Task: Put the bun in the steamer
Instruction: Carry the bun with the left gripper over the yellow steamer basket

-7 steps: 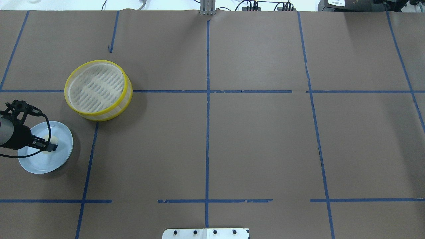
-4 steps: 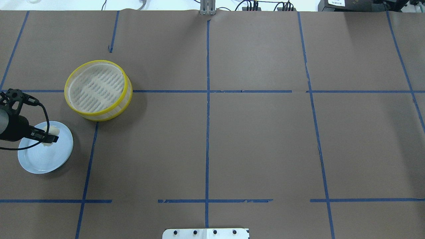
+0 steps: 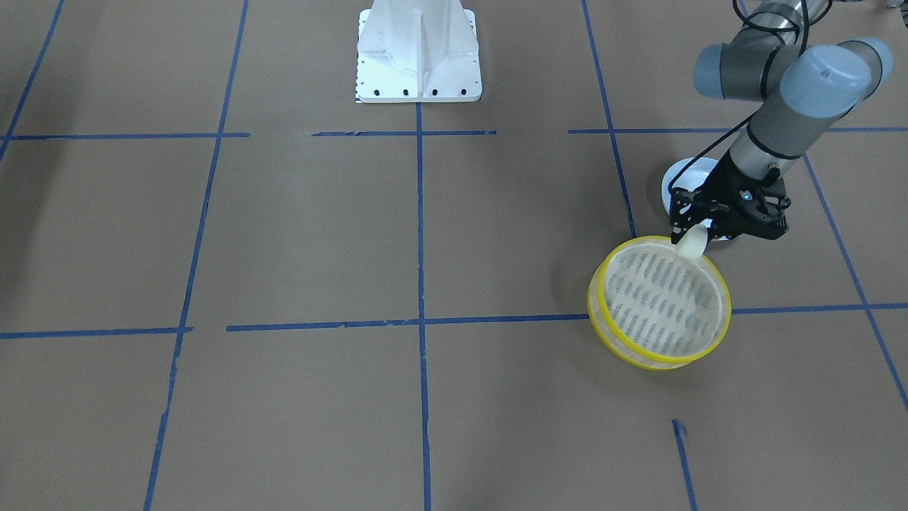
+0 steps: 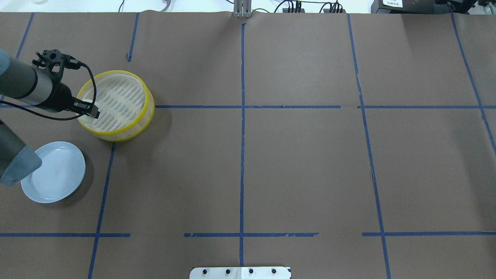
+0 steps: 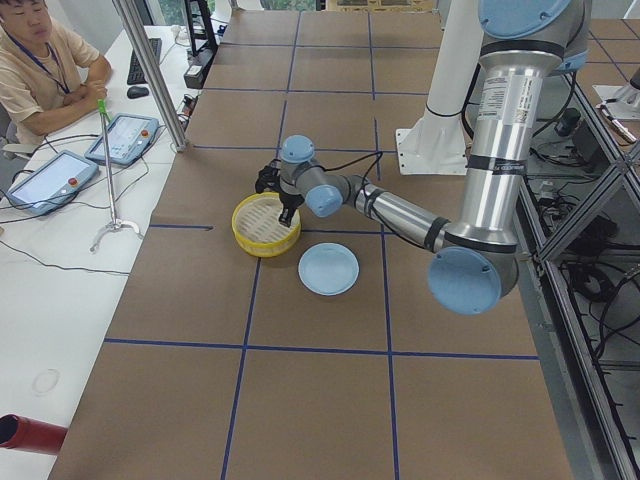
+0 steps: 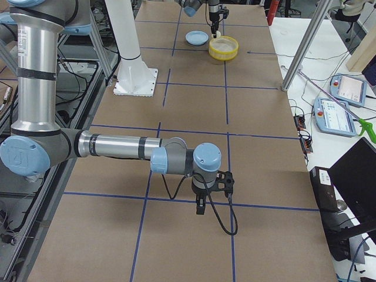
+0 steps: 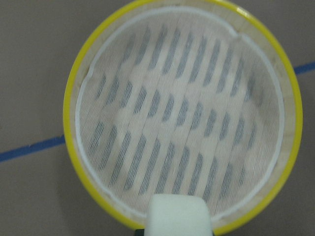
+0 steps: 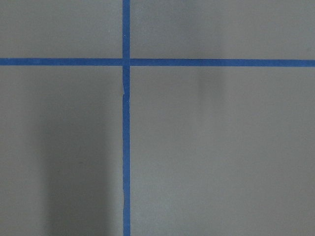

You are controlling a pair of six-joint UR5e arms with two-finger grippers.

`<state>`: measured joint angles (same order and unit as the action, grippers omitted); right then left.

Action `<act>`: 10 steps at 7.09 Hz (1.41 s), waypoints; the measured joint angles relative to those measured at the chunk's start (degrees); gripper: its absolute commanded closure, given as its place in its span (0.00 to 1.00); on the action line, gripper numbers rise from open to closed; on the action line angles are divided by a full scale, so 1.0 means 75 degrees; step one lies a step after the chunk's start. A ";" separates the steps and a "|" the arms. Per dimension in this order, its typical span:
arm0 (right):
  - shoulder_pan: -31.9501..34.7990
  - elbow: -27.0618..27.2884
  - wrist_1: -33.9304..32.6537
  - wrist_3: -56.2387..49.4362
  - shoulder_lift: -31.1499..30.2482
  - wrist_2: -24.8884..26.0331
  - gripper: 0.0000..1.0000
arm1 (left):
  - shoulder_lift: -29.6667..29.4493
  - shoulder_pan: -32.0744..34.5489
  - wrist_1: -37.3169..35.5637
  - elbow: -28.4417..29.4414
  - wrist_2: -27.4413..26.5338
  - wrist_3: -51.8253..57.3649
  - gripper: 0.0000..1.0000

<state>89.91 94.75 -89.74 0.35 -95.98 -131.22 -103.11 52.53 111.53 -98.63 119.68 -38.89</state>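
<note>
The left gripper (image 3: 691,234) is pinching the bun (image 7: 179,216) over the edge of the steamer (image 4: 116,72). The right gripper (image 6: 201,208) is hanging far away; I cannot tell if it is spread.

Left arm extended; left gripper (image 3: 693,231) pinches the bun (image 3: 690,247), pointing down. Right arm stretched low, right gripper (image 6: 200,206) pointing down.
</note>
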 measured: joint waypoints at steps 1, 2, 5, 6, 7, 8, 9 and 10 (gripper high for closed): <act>0.0000 0.0000 0.0000 0.0000 0.0000 0.0000 0.00 | -0.0372 0.0023 -0.0183 0.0409 0.0001 -0.0079 0.54; 0.0000 0.0000 0.0000 0.0000 0.0000 0.0000 0.00 | -0.0679 0.0006 -0.0200 0.0876 0.0003 -0.0297 0.54; 0.0000 0.0000 0.0000 0.0000 0.0000 0.0000 0.00 | -0.1318 -0.0098 -0.0076 0.1859 0.0004 -0.1067 0.53; 0.0000 0.0000 0.0000 0.0000 0.0000 0.0000 0.00 | -0.1355 -0.0111 -0.0065 0.1900 0.0007 -0.1329 0.53; 0.0000 0.0000 0.0000 0.0000 0.0000 0.0000 0.00 | -0.1368 -0.0133 -0.0063 0.1900 0.0017 -0.1603 0.53; 0.0000 0.0000 0.0000 0.0000 0.0000 0.0000 0.00 | -0.1369 -0.0199 -0.0066 0.1892 0.0033 -0.1786 0.51; 0.0000 0.0000 0.0000 0.0000 0.0000 0.0000 0.00 | -0.1370 -0.0296 -0.0068 0.1896 0.0043 -0.1907 0.45; 0.0000 0.0000 0.0000 0.0000 0.0000 0.0000 0.00 | -0.1370 -0.0376 -0.0069 0.1898 0.0048 -0.2000 0.43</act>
<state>89.91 94.75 -89.74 0.35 -95.98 -131.22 -113.38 49.71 111.01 -84.40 120.04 -53.89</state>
